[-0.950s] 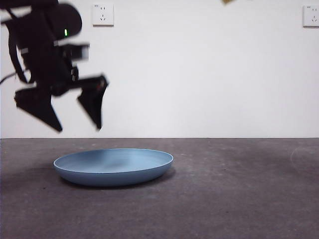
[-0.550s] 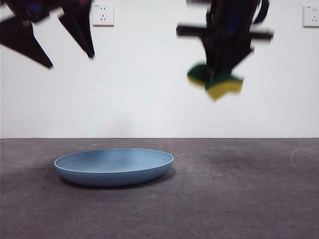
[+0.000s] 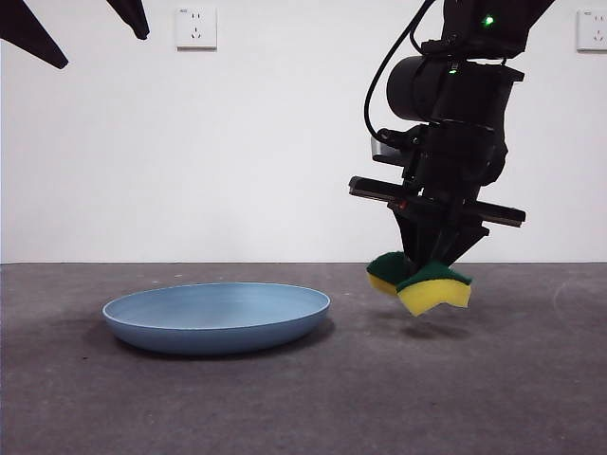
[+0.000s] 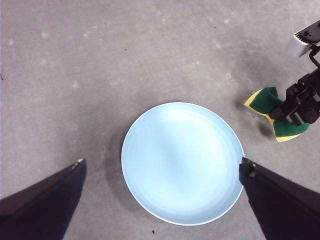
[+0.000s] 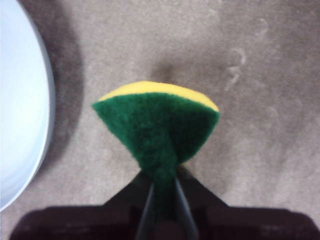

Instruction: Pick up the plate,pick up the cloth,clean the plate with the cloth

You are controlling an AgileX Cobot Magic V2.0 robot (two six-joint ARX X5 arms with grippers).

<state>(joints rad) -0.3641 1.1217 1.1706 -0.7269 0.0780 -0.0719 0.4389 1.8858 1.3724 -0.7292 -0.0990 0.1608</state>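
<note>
- Front view: my right gripper [image 3: 425, 270] hangs in the right half of the frame, pinching the yellow foam sponge with the dark green scouring top [image 3: 422, 282], which serves as the cloth. The sponge is squeezed into a bow shape, green face up, yellow foam down, just above the grey table [image 3: 379, 398]. Its long axis runs roughly left–right. The shallow round light-blue plate [image 3: 216, 318] rests flat at lower left of centre, no longer held. My left gripper [image 3: 76, 24] shows only as two black tips, spread wide, in the upper left corner.
- Left wrist view: the plate [image 4: 182, 162] fills the lower centre between my parted jaws; the sponge [image 4: 272, 112] sits at the right edge, beside the plate but apart from it.
- Right wrist view: jaws pressed onto the sponge's [image 5: 157, 125] waist; the plate rim [image 5: 45, 100] curves along the left edge.
- Judgement: the plate is already set down and let go; I should put the sponge down on the table and withdraw.
</note>
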